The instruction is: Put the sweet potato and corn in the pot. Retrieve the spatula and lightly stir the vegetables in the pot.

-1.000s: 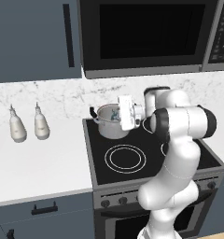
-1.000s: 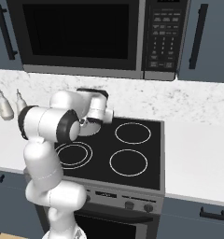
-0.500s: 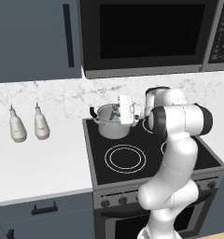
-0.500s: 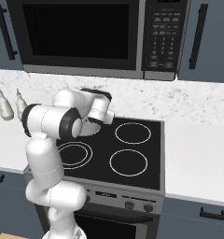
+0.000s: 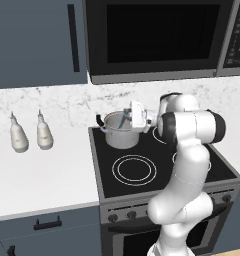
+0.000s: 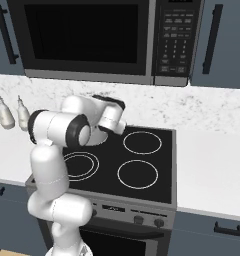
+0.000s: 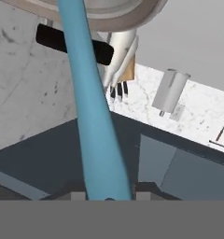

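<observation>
The steel pot (image 5: 119, 137) stands on the stove's back-left burner, and its rim (image 7: 132, 14) and one black side handle (image 7: 55, 38) cross the top of the hand view. My gripper (image 5: 130, 116) hovers just over the pot's right rim, shut on the light-blue spatula (image 7: 88, 98). The spatula's handle runs from between my fingertips up past the rim into the pot, where its blade is hidden. In the left base view the spatula (image 5: 124, 120) shows as a thin line slanting down into the pot. The sweet potato and corn are hidden. My arm covers most of the pot (image 6: 95, 136) in the right base view.
Two pale bottles (image 5: 18, 137) (image 5: 43, 134) stand on the white counter left of the stove. The microwave (image 5: 157, 35) hangs low above the cooktop. The front-left burner (image 5: 134, 170) and both right burners (image 6: 142, 142) are bare.
My hand has edged slightly right over the pot with the spatula still in its grip. The pot has stayed in place.
</observation>
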Controlling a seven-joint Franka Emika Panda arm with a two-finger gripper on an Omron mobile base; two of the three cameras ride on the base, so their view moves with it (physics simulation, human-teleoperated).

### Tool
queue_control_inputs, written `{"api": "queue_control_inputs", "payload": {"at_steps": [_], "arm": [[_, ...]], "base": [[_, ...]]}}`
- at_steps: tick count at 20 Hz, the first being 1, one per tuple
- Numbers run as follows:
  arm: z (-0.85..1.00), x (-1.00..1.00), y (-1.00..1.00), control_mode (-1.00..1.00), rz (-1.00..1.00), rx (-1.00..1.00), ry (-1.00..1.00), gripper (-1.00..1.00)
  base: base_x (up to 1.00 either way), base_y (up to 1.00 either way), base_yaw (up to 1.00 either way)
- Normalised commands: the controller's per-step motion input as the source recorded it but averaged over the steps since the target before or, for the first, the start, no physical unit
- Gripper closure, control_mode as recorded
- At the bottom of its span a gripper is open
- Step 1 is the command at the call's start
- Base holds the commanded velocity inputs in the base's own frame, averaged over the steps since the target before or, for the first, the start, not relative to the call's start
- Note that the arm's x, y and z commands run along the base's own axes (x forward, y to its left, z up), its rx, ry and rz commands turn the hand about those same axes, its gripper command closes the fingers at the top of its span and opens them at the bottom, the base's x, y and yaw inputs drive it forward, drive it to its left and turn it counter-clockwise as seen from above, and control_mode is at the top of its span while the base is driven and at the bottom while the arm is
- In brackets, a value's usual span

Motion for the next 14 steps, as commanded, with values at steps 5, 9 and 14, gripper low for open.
{"api": "queue_control_inputs", "payload": {"at_steps": [5,9,14], "arm": [[-0.04,0.04,-0.29,-1.00,0.00,0.10,0.08,1.00],[-0.08,0.00,-0.28,-1.00,0.00,0.06,0.03,1.00],[0.00,0.03,-0.24,-1.00,0.00,0.05,0.04,1.00]], "base": [[0.00,0.00,0.00],[0.00,0.00,0.00],[0.00,0.00,0.00]]}}
